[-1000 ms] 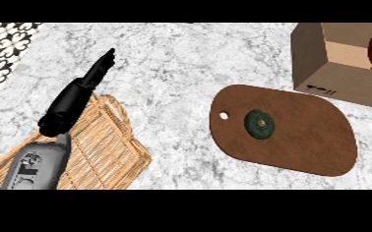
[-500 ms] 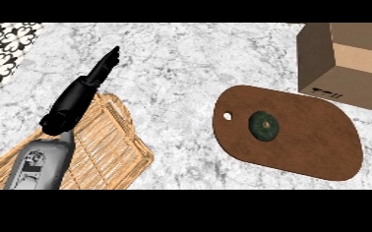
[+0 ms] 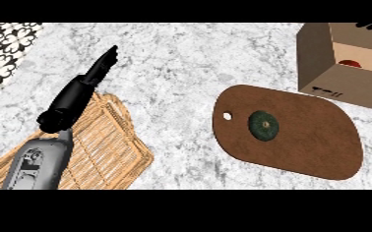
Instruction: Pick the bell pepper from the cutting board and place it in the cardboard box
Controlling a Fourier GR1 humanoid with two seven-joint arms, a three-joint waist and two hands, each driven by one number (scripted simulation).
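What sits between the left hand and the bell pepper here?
Head view: only bare marble counter and the side of the cardboard box separate the left hand from the bell pepper.

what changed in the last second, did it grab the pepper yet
The bell pepper was let go. The view shifted slightly. The bell pepper now sits in the cardboard box, and the left hand stays open, fingers straight, above the woven mat. The right hand's fingertips show over the box.
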